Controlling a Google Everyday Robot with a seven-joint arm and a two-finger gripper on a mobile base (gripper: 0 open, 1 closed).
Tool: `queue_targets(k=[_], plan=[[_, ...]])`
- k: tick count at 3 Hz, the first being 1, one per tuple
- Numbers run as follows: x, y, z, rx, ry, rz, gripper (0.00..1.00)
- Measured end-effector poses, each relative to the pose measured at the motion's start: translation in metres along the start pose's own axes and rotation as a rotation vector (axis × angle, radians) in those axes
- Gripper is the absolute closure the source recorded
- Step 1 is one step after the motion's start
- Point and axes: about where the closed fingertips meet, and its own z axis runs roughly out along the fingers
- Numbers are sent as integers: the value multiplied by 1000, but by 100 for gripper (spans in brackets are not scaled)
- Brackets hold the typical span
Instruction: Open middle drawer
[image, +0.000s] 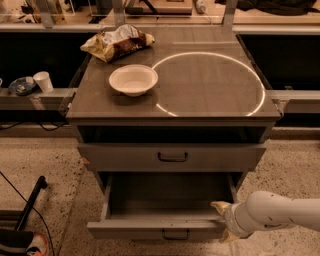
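The middle drawer is the wide grey one low in the cabinet. It stands pulled out, showing its plain grey inside, with a small black handle at the centre of its low front. My gripper is at the right end of that front panel, on a white arm coming in from the right. One fingertip lies over the rim inside the drawer, and the other is outside, lower down, and the gripper is opening.
Above is a shut, taller grey drawer with a wider black handle. On the cabinet top sit a white bowl and a chip bag. A paper cup stands on the left ledge. A black pole leans on the floor at left.
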Motion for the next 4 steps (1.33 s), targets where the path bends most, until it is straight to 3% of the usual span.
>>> queue_targets(k=[1,3,4], plan=[[-1,0,-1,0,6,-3,0],[-16,-12,-29,-1,53,-54,0],[-24,-11,-35,-52,-3,-52,15]])
